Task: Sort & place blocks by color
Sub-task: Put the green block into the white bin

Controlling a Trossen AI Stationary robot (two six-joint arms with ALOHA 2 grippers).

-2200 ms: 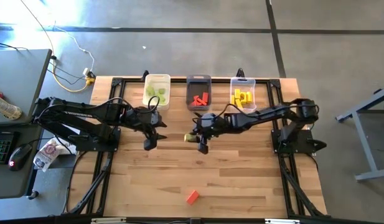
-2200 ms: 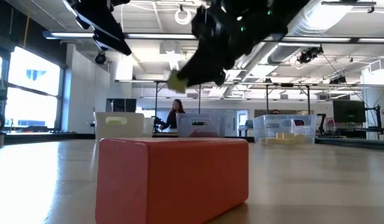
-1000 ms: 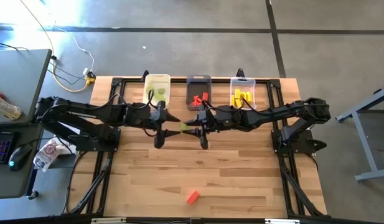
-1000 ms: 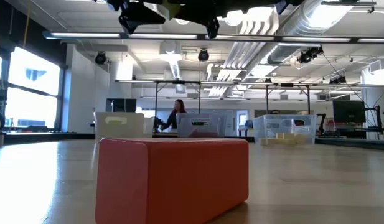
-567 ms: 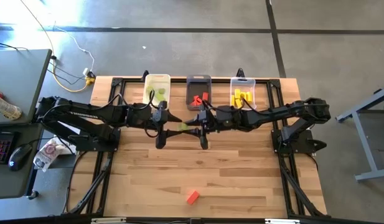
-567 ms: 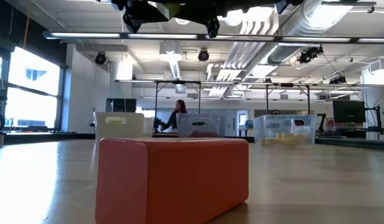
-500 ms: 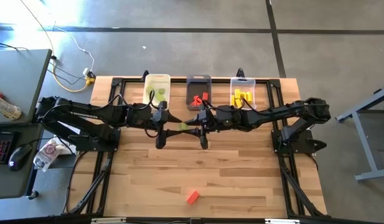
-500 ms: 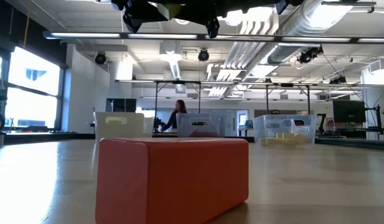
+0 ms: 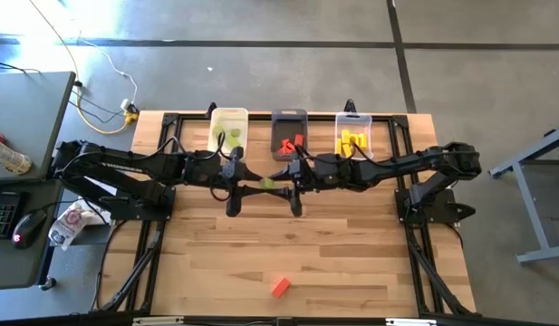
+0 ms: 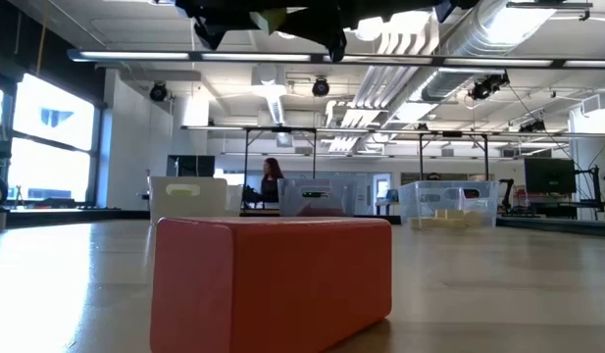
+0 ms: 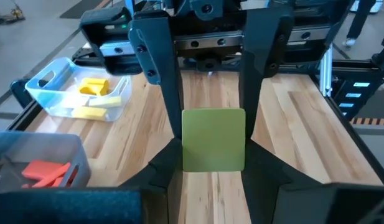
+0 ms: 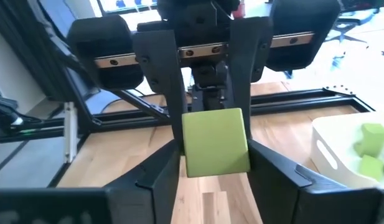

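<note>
Both arms have come together in mid-air over the table [image 9: 351,254] since the earlier frame, meeting tip to tip. Left pincer [image 9: 252,185] now pinches the green block [image 11: 213,139]; right pincer [image 9: 277,186] also flanks it, grip unclear. Red block [image 9: 279,287] lies near the front edge.

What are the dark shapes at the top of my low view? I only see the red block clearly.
Observer: The left pincer and right pincer, meeting tip to tip in mid-air in front of the bins.
Operator: Anything between them?
Observer: A light green block, with the left pincer closed on its sides.
Operator: Which bin holds greens?
Observer: The white bin, beside the left arm; green pieces lie inside.
</note>
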